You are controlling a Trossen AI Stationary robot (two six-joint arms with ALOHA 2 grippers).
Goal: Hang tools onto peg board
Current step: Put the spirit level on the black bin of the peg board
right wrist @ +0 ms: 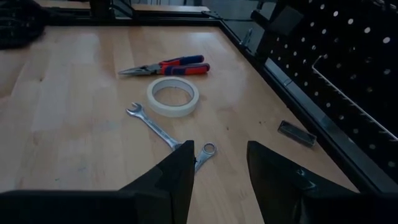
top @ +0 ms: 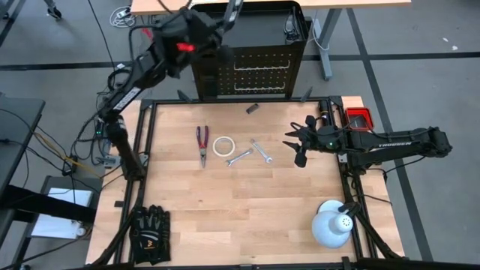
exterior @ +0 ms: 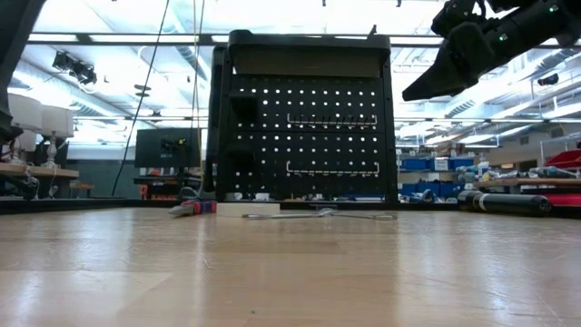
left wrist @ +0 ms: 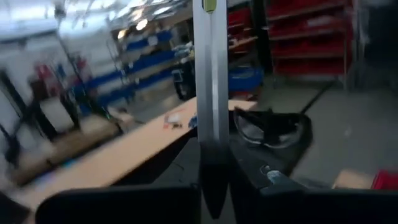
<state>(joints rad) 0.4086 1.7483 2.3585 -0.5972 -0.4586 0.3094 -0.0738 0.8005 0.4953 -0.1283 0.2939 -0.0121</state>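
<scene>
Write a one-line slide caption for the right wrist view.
Open right pincer hovers above the wrenches, with tape roll and red-handled pliers beyond, peg board alongside.

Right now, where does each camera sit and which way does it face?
High: overhead, straight down; both arms, pliers, tape roll.
Low: table height, facing the peg board; right end effector above.
Left wrist: raised by the board, level bar gripped.
Right wrist: over the table, own fingers; shares pliers, tape, wrenches with high.
</scene>
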